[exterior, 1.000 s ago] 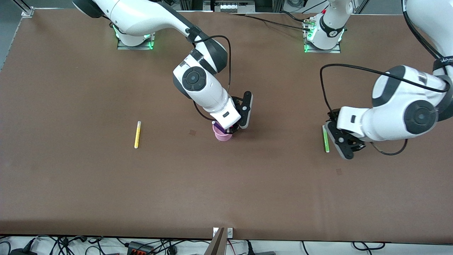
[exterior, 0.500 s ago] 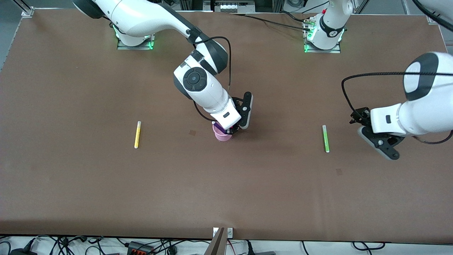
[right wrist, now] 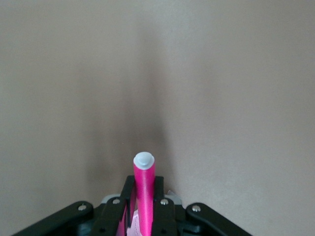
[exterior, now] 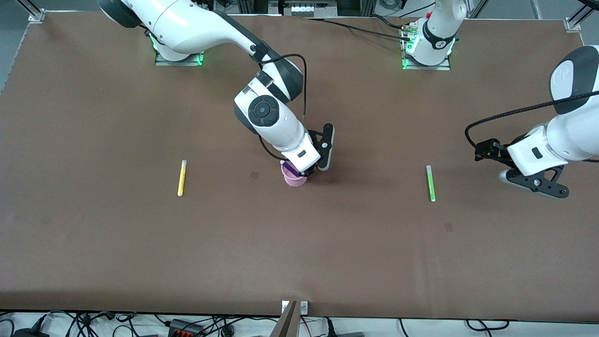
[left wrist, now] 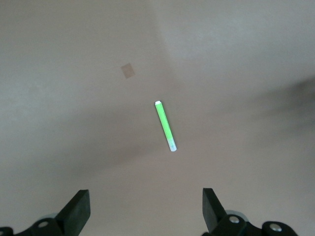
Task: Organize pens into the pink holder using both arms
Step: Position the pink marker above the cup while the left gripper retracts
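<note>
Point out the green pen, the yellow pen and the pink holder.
green pen [exterior: 429, 183], front view, middle of its barrel.
yellow pen [exterior: 181, 178], front view, middle of its barrel.
pink holder [exterior: 293, 179], front view, its outer wall below the rim.

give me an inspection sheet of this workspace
surface: brown table, small dark marks.
job's things: yellow marker pen toward the right arm's end; green marker pen toward the left arm's end; translucent pink plastic cup mid-table, something purple inside.
clutter: nothing seen.
grippers: right hand over the cup, shut on magenta marker pen; left hand open, beside the green pen.
cables: black cable loops on both arms.
surroundings: loose wiring below the table's edge.
</note>
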Available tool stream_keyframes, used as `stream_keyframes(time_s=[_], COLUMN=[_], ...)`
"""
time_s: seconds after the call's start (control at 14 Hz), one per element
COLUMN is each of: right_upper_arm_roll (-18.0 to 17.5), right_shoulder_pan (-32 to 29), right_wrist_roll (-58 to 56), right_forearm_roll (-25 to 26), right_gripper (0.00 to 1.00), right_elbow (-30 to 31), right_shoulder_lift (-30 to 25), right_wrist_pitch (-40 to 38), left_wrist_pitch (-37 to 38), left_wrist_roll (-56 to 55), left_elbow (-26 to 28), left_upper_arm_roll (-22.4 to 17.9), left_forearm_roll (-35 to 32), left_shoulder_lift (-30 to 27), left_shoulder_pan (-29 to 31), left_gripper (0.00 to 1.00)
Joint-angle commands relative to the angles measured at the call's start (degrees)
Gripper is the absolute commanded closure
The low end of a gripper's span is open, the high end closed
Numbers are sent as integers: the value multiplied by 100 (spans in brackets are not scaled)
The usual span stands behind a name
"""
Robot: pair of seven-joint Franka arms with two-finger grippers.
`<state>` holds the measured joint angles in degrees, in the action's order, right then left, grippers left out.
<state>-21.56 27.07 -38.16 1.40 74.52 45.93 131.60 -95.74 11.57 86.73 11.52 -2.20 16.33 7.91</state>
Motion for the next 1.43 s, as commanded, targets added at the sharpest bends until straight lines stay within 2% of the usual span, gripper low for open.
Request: stream_keyframes(time_s=[0.0,0.21,0.43,0.79,1.0,1.36], right_upper_arm_roll=[20,20,20,20,20,29], right_shoulder_pan=[35,0,-9,-53,-62,-115], right_wrist_roll=[133,90,72,54,28,-69], right_forearm_roll=[115,124,124,133,133,133], right_gripper=[100,100,100,100,100,100], right_elbow=[141,221,221,282,343,352], right_shoulder_lift=[-58,-93,-84,-93,-93,-84], right_wrist_pitch=[-12,-152,-170,-179,-170,-170], left_wrist_pitch=[-77,-68,-59,178,319,530], left_wrist_roll=[-278,-348,-348,-339,-348,-436], left_elbow=[169,187,336,345,336,310], left_upper_arm_roll=[-123,-246,-1079,-1529,-1687,-1706], left_forearm_roll=[88,62,97,97,97,97], left_shoulder_lift=[-165,-332,-560,-868,-1035,-1334], left_shoulder_pan=[-88,-158,-561,-720,-747,-870], left_gripper=[0,0,0,0,0,0])
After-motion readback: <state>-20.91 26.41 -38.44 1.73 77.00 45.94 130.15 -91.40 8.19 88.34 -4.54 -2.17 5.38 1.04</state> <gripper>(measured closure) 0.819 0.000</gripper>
